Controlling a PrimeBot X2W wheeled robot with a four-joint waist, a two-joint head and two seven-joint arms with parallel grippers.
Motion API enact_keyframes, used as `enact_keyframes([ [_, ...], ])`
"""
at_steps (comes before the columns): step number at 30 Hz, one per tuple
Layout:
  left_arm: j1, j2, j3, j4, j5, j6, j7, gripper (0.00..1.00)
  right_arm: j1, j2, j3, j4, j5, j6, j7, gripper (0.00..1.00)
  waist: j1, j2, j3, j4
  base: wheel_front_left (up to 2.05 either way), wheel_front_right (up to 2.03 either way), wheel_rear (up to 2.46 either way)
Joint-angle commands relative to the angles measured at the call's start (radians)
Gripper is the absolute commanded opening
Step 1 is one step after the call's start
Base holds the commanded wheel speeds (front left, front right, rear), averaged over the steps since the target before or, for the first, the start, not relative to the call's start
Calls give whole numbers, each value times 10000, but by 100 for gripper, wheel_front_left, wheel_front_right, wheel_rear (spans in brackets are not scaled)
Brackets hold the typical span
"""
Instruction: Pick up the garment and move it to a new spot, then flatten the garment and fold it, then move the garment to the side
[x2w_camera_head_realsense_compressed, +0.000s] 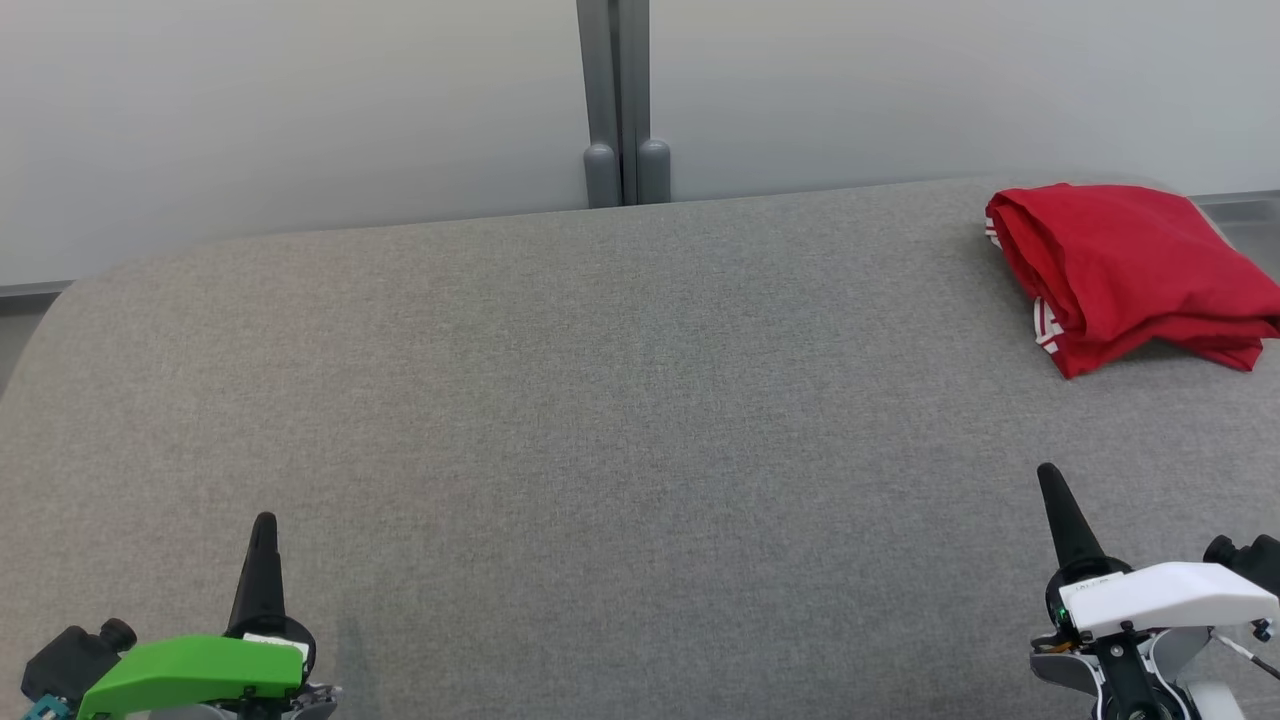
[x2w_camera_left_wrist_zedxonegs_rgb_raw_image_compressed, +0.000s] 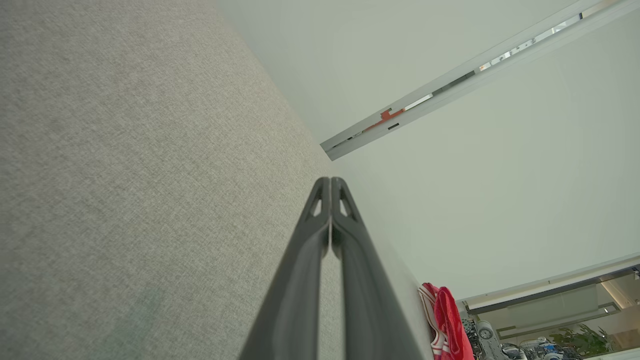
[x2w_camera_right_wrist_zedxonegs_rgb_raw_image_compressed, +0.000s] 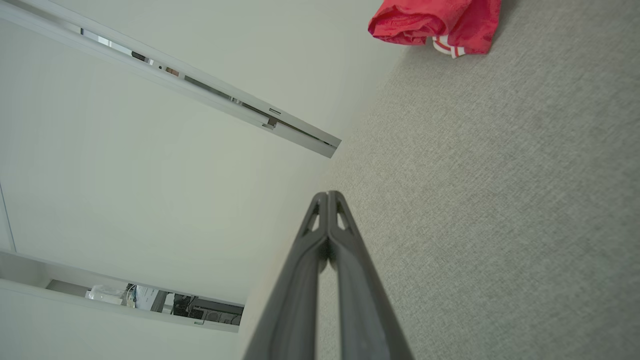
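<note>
A red garment (x2w_camera_head_realsense_compressed: 1125, 270) with white stripes lies folded in a thick bundle at the far right of the grey fabric surface (x2w_camera_head_realsense_compressed: 600, 420). It also shows as a red bundle (x2w_camera_right_wrist_zedxonegs_rgb_raw_image_compressed: 435, 22) at the top of the right wrist view and as a red strip (x2w_camera_left_wrist_zedxonegs_rgb_raw_image_compressed: 447, 327) low in the left wrist view. My left gripper (x2w_camera_head_realsense_compressed: 264, 525) rests at the lower left, shut with nothing in it, far from the garment. My right gripper (x2w_camera_head_realsense_compressed: 1048, 475) stands at the lower right, shut and empty, a good way in front of the garment. Both wrist views show the fingertips (x2w_camera_left_wrist_zedxonegs_rgb_raw_image_compressed: 330, 181) (x2w_camera_right_wrist_zedxonegs_rgb_raw_image_compressed: 328, 195) pressed together.
Behind the surface rises a pale wall with a grey vertical post (x2w_camera_head_realsense_compressed: 615, 100) at its middle. The surface's far edge runs along the wall; its right edge lies just beyond the garment.
</note>
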Motion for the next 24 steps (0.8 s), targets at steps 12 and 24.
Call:
enact_keyframes([
  [12,-424,20,109,-17,-1341,-19,355,0,-349,50,-143,58,1277,-1,307,0,0,0,48,-25,0,0,0],
  [24,-565,6,172,17,-2378,-22,635,0,-515,110,-238,157,2247,0,526,0,0,0,94,-49,0,0,0],
])
